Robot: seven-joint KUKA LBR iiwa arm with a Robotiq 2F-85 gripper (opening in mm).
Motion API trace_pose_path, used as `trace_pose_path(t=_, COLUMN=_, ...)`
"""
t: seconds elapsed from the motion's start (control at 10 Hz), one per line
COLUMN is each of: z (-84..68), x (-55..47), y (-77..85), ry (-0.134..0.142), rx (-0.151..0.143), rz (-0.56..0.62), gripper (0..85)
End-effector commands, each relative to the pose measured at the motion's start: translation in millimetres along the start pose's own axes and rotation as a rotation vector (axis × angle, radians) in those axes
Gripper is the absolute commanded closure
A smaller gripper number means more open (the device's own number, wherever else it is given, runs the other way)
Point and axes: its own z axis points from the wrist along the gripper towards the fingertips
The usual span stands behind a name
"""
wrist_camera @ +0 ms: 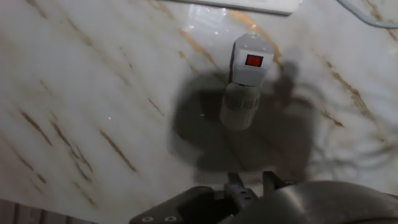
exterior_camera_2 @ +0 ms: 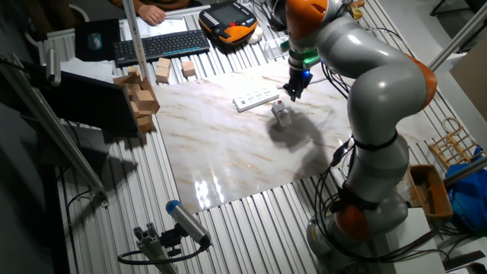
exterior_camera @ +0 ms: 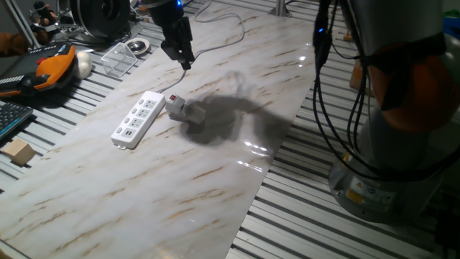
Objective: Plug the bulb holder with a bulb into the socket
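The bulb holder is a small white-grey plug-in piece with a red switch on top. It lies on its side on the marble table, with the pale bulb at its near end. It also shows in one fixed view and the other fixed view, just beside one end of the socket, a long white power strip. My gripper hangs above the holder, apart from it, and is partly open and empty. Its fingertips show at the bottom of the hand view.
A clear plastic box and an orange pendant lie behind the strip. A white cable runs off the strip. A wood block sits at the left. A keyboard and several wood blocks are beyond the table.
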Motion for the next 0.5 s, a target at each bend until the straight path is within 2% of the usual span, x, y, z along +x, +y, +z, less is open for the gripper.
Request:
trace_pose_path(t=0.0, z=-0.1, x=-0.1, y=0.4, ry=0.0, rx=0.018, rz=-0.059, gripper=85.0)
trace_pose_path(t=0.3, z=-0.1, x=-0.2, y=0.7, ry=-0.009, rx=0.018, rz=-0.017, gripper=85.0)
trace_pose_path(t=0.4, z=-0.1, x=-0.2, y=0.7, ry=-0.05, rx=0.028, rz=0.002, gripper=85.0)
